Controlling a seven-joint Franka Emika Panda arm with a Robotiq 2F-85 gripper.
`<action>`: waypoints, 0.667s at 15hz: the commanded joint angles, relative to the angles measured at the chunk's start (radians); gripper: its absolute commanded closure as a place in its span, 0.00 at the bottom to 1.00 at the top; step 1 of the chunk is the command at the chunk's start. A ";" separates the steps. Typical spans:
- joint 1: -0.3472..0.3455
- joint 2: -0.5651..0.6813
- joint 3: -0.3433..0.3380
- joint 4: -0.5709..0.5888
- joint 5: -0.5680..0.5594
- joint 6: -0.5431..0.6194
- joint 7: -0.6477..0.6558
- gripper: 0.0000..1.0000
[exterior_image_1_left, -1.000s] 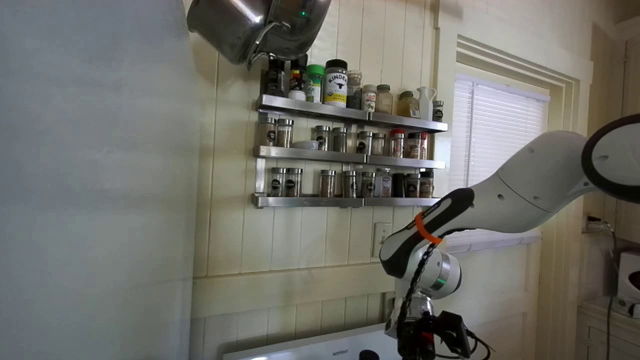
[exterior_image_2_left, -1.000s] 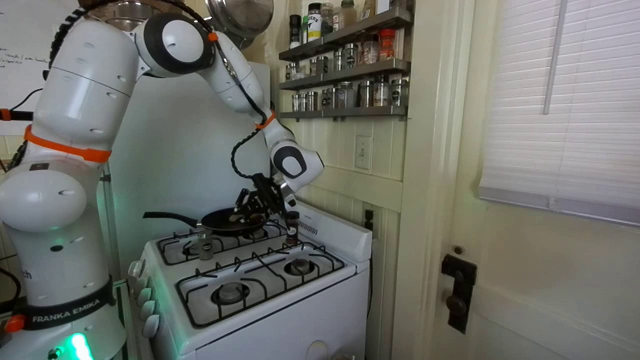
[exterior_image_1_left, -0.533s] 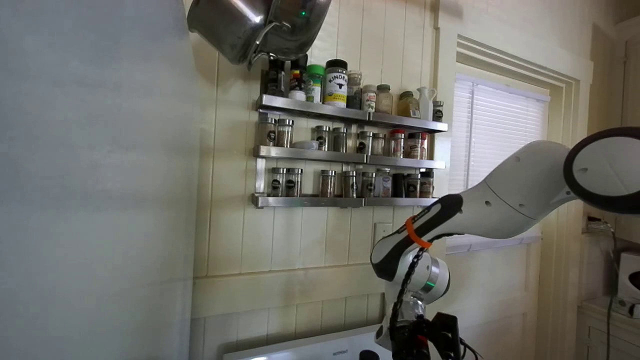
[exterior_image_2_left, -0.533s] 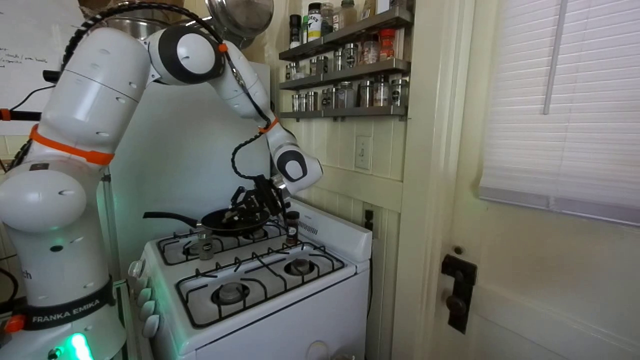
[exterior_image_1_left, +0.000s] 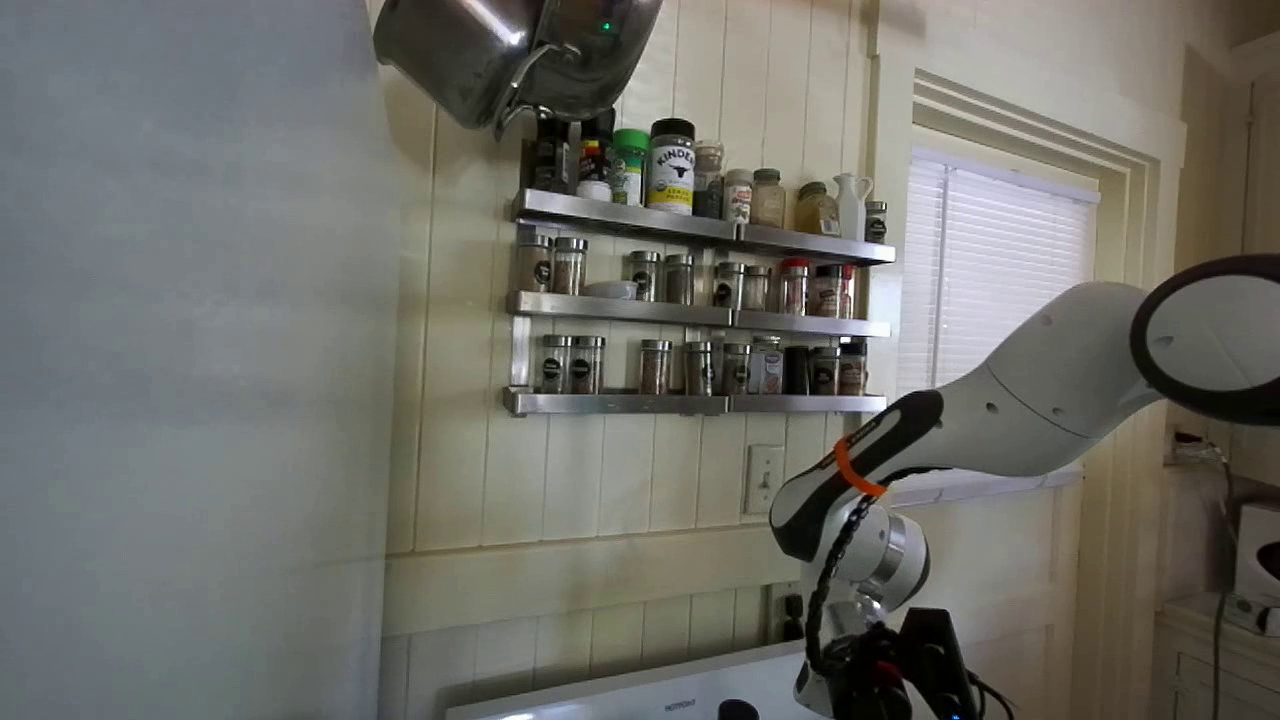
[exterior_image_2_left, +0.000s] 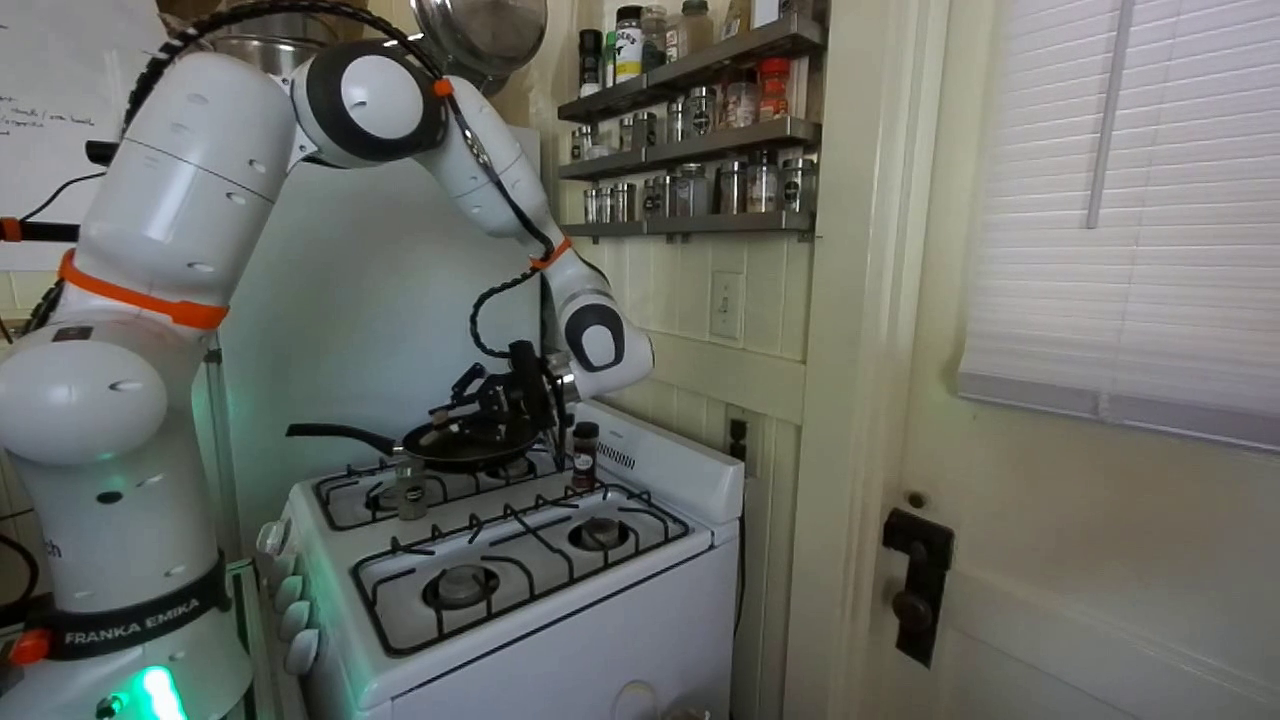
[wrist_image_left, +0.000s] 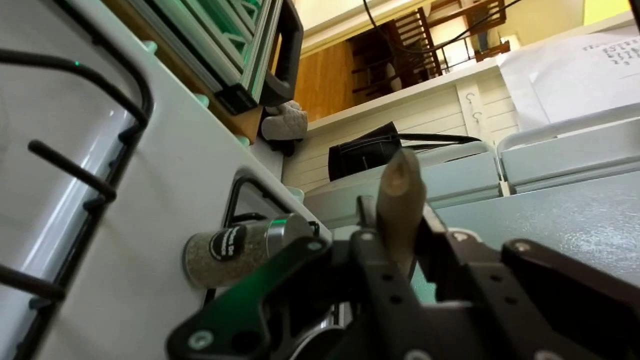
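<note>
A black two-finger gripper (wrist_image_left: 400, 216), clenched on a tan, tapered object (wrist_image_left: 401, 197), hangs at the round black frying pan (exterior_image_2_left: 455, 461) in an exterior view, contact indiscernible; a silver-lidded glass jar (wrist_image_left: 242, 250) stands nearby on the white gas stove (exterior_image_2_left: 570, 640).

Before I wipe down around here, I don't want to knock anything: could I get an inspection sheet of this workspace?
Surface: white stove with black grates.
Things: tapered brown piece, unidentified, in the claw; frying pan on the stove, close by, contact with the claw unclear.
Clutter: labelled glass jar and dark-capped jar, both upright on the stove.
Claw: closed on the brown piece.
Cables: black cable fastened along the robot arm.
Surroundings: wall shelves of spice jars, hanging pots, door, window blinds.
</note>
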 joint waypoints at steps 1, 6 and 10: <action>-0.005 -0.043 -0.029 -0.048 -0.005 -0.034 0.082 0.95; 0.010 -0.085 -0.063 -0.069 -0.071 0.028 0.255 0.95; 0.008 -0.147 -0.074 -0.080 -0.079 0.103 0.299 0.95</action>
